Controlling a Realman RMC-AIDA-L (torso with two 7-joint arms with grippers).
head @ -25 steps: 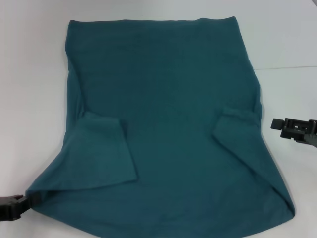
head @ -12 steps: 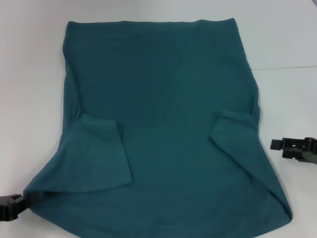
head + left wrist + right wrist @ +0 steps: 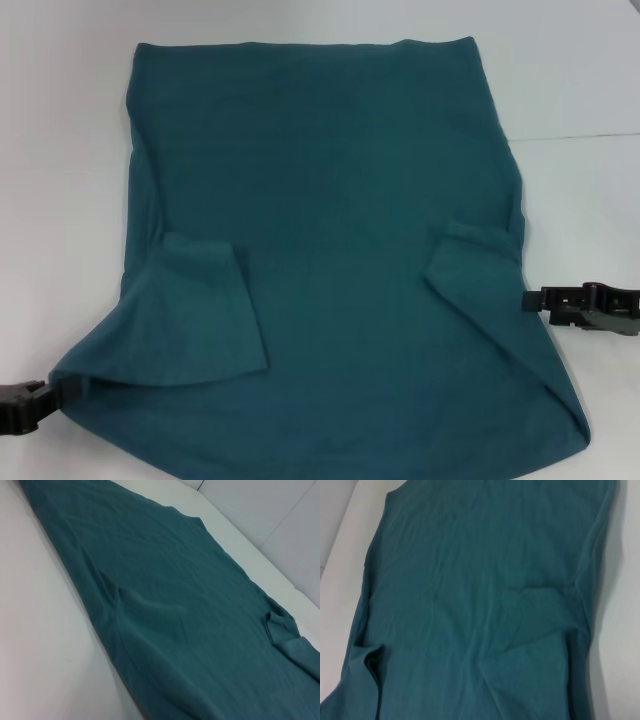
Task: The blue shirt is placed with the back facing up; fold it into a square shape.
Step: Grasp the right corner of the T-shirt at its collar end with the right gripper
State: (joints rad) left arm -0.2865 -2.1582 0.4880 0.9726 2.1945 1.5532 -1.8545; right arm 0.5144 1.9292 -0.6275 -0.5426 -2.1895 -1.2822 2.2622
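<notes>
Fabric fills most of the white table (image 3: 60, 150): the blue shirt (image 3: 330, 200) lies spread flat, plain side up, its straight hem at the far end and both short sleeves already turned inward onto the body. At the near left corner we see our left gripper (image 3: 30, 398) touching the shirt's edge; it looks pinched on the cloth there, though we cannot tell for certain. Moving across, the left sleeve flap (image 3: 205, 310) lies smooth on the body, then comes the broad middle panel with only faint creases, then the smaller right sleeve flap (image 3: 470, 255). At the right edge our right gripper (image 3: 540, 298) sits low, its tip just meeting the shirt's side below that sleeve; whether it is spread or pressed together we cannot tell. We judge the sleeve tucking done and the lengthwise fold in hand. Next, both grippers need a firm hold on the near edge, then a level carry toward the far hem so the halves line up square
</notes>
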